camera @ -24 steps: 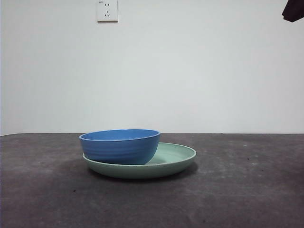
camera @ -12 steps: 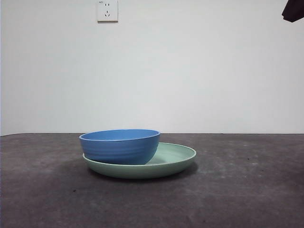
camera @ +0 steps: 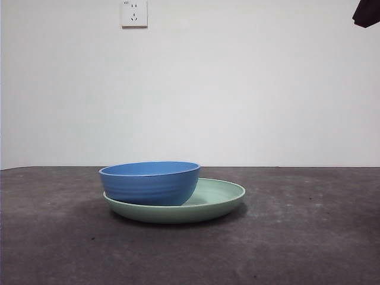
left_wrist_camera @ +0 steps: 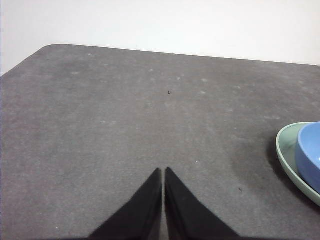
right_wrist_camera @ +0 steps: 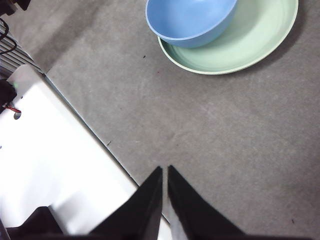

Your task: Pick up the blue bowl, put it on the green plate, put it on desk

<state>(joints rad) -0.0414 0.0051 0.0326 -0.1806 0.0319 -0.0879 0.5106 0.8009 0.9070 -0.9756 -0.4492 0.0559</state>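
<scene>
Nothing is changing across the last second: the blue bowl [camera: 149, 183] is sitting on the green plate [camera: 219, 199], off-centre, on the worktop [camera: 309, 237]. The left gripper [left_wrist_camera: 163, 172] and right gripper [right_wrist_camera: 164, 170] are waiting, narrowed and empty, well apart from it; placement looks done.

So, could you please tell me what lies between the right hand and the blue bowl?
Only bare desk, in the right wrist view: the right hand is apart from the blue bowl on the green plate.
</scene>
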